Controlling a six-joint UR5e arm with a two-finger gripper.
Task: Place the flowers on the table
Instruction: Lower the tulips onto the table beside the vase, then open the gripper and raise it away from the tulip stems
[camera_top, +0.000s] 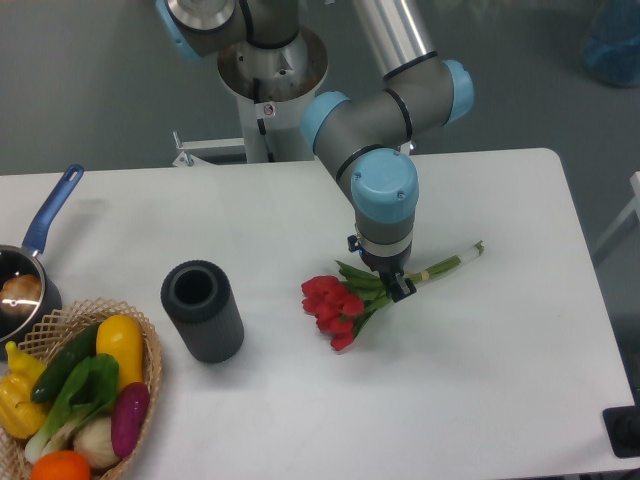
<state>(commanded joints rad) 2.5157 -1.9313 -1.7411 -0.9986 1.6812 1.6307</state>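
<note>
Single fixed view, set high in front of the desk (480, 400), looking steeply down and across toward the arm's base (272, 70) at the far edge, moderately near, desk's left side and near corners cropped, grey floor (90, 90) beyond

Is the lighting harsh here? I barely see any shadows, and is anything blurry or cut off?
In the fixed camera view the light is soft and even: the vase and the flowers cast only faint shadows on the white table, with no strong glare. The focus is slightly soft overall. The basket and pan are cut off at the left edge.
</note>
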